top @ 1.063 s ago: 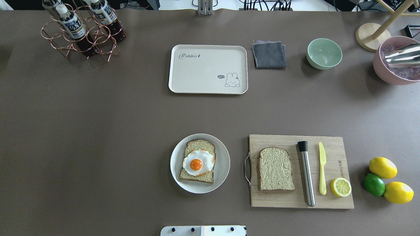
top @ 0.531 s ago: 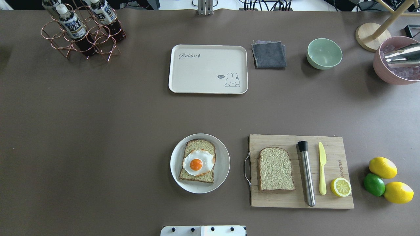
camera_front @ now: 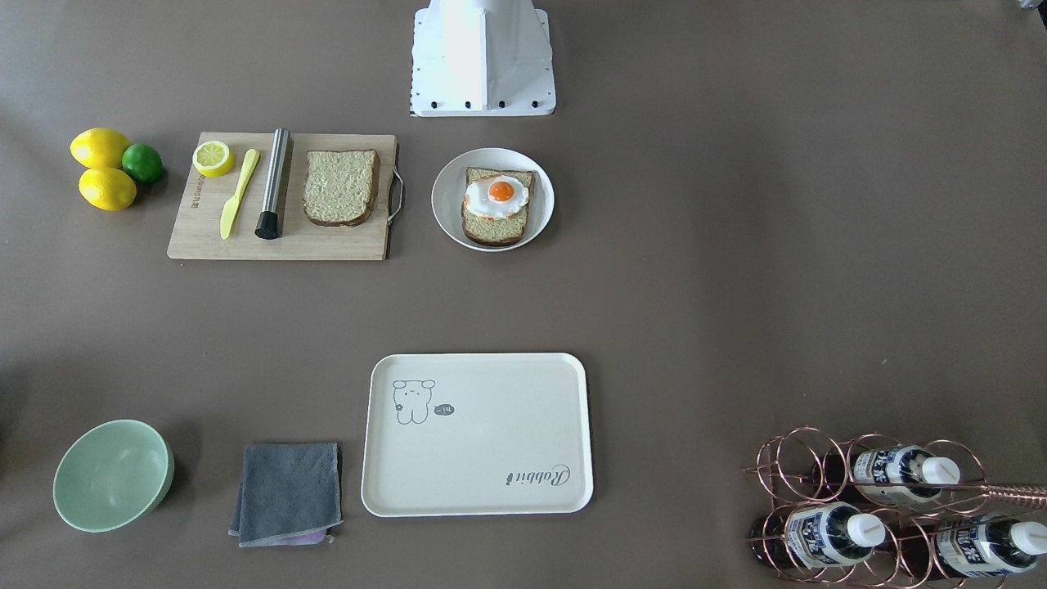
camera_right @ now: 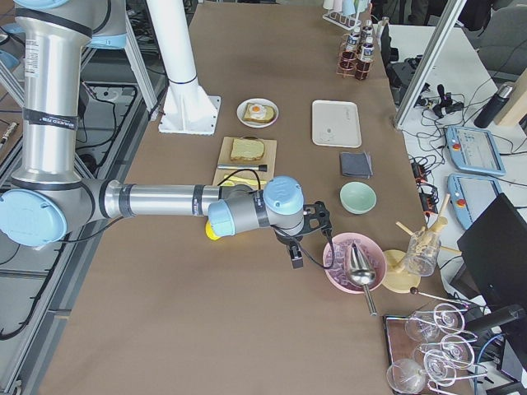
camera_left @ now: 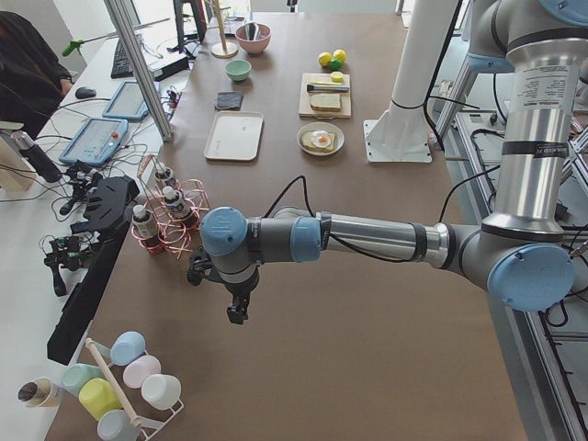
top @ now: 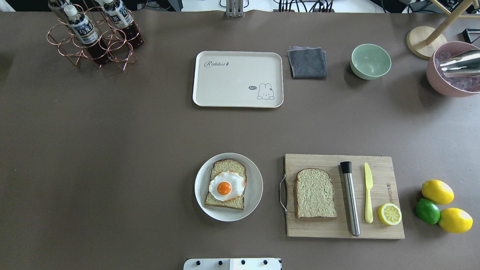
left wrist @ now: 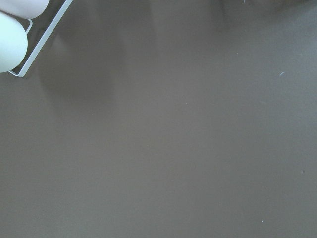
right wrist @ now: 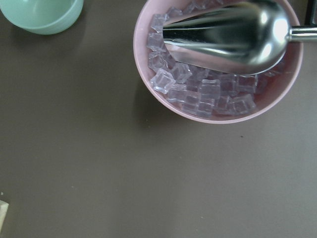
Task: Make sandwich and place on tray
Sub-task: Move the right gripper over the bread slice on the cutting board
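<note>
A: Hanging over bare worktop (top: 112,150) out at the robot's left end, the left gripper (camera_left: 237,315) points straight down, near the copper bottle rack (camera_left: 170,220). From this side angle I cannot tell how far its fingers are parted.

B: Same at the other end. The right gripper (camera_right: 297,260) hovers just beside the pink bowl (right wrist: 148,94) of ice cubes, with a metal scoop (right wrist: 228,34) lying in it. I cannot tell its opening either.

A: Moving inward, the sandwich is in two places. One bread slice (top: 226,204) lies on the round white plate (top: 255,187) in front of the robot's base, with the fried egg (top: 226,185) on top, yolk up.

B: And the second slice (top: 314,193) lies flat on the wooden cutting board (top: 382,168) just to the plate's right. It shares the board with a steel muddler (top: 350,200), a yellow knife (top: 368,195) and a lemon half (top: 389,214).

A: The cream tray (top: 232,80) lies on the far side of the worktop, well apart from the plate. A folded grey cloth (top: 307,62) sits just beside it, and a green bowl (top: 370,61) beyond that.
</note>
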Robot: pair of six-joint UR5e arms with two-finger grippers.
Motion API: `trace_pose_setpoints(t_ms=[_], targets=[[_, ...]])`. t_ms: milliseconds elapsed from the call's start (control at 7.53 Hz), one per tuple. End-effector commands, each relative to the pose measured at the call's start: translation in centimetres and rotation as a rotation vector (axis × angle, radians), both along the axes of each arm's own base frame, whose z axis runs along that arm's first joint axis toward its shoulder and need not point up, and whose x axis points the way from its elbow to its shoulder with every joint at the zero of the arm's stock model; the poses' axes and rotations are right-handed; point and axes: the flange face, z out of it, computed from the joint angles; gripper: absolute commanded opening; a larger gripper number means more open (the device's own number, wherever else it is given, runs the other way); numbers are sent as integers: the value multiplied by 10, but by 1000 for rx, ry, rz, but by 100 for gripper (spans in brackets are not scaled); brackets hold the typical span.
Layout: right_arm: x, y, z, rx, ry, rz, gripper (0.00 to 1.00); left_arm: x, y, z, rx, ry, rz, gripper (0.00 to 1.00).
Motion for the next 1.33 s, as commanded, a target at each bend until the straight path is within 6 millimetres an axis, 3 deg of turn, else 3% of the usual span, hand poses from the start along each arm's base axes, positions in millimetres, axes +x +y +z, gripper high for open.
trace_pose_setpoints(t_ms=[0,133,266,531,797,930,1196], targets=[[-113,-46,-91,-162,-122,37,100,0,0,2,-2,0,1,99],[-152,-55,-128,-194,-149,42,100,0,0,4,-4,0,2,98],[-175,-43,-169,-197,-134,133,100,0,0,4,-6,0,2,99],[-235,-12,-204,-143,-103,104,100,-1,3,7,-14,1,-2,98],[-315,32,-249,-172,-118,131,100,-1,2,6,-10,1,1,98],[-343,49,-258,-162,-120,82,100,-1,2,6,-12,1,0,99],[-373,71,-260,-168,-116,21,100,-1,2,6,-14,1,-2,99]])
